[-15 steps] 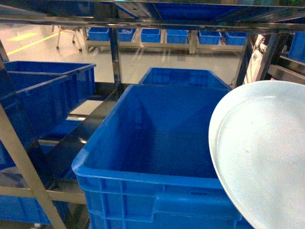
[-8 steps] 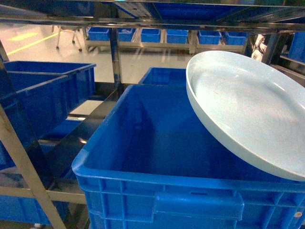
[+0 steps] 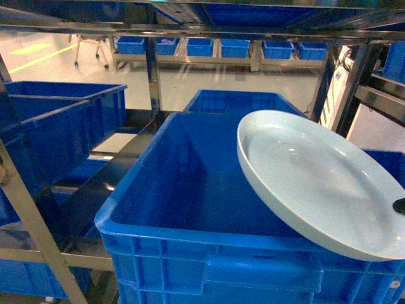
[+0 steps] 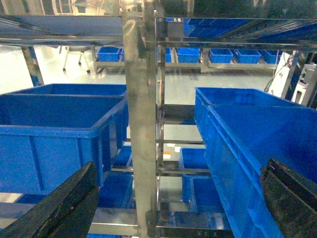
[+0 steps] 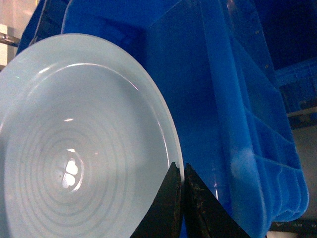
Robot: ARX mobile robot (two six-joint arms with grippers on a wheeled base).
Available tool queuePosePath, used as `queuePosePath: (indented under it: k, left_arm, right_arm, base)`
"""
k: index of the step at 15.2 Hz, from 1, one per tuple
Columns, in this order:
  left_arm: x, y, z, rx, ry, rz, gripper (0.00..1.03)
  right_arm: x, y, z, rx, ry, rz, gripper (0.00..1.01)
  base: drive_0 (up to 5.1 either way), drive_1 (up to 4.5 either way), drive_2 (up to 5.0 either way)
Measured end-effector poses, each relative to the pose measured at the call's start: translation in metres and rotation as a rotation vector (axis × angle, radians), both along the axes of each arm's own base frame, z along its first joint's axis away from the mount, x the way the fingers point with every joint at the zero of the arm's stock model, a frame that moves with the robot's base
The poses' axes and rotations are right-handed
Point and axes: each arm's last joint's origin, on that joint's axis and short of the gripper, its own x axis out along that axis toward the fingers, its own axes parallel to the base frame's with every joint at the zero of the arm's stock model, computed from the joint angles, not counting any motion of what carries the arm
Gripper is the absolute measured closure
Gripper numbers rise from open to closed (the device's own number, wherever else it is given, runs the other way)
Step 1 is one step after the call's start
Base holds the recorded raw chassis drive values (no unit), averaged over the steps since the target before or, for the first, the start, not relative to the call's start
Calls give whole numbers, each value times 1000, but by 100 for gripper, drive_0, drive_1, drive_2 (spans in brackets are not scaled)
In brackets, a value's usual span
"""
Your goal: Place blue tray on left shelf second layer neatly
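Observation:
The white tray (image 3: pixel 316 180) hangs tilted over the right half of a big open blue crate (image 3: pixel 190 183), its right side low near the crate's rim. My right gripper (image 5: pixel 182 171) is shut on the tray's (image 5: pixel 84 144) rim; in the head view only a dark tip of it (image 3: pixel 400 204) shows at the right edge. The left shelf shows as shiny steel uprights (image 3: pixel 152 69) and rails around the crates. In the left wrist view my left gripper (image 4: pixel 173 203) is open and holds nothing, facing a steel upright (image 4: pixel 143 124) of the rack.
Another blue crate (image 3: pixel 240 101) stands behind the big one, and two more (image 3: pixel 63 120) sit on the rack to the left. A steel rail (image 3: pixel 202 28) runs overhead. A slanted upright (image 3: pixel 31 221) crosses the near left. Small blue bins (image 3: pixel 234 47) line a far rack.
The tray swung from steeply tilted at the right edge, up and left over the crate, and now sits lower and flatter above the crate's right half.

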Motion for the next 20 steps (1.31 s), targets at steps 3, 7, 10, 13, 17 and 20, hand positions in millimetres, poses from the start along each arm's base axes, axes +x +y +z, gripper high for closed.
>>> queuePosePath:
  k: [3, 7, 10, 13, 17, 20]
  left_arm:
    - [0, 0, 0, 0, 0, 0, 5]
    - [0, 0, 0, 0, 0, 0, 5]
    - [0, 0, 0, 0, 0, 0, 5]
    - [0, 0, 0, 0, 0, 0, 5]
    - [0, 0, 0, 0, 0, 0, 5]
    - [0, 0, 0, 0, 0, 0, 5]
  right_arm:
    - [13, 6, 1, 8, -10, 8, 99]
    - [36, 6, 2, -28, 0, 11, 99]
    - [57, 17, 6, -115, -9, 59, 99]
    - [75, 31, 18, -130, -38, 86, 99]
    - [74, 42, 13, -133, -45, 108, 85]
    - [63, 42, 1, -119, -6, 110, 46]
  base:
    - [0, 0, 0]
    - [0, 0, 0]
    - [0, 0, 0]
    - [0, 0, 0]
    - [0, 0, 0]
    - [0, 0, 0]
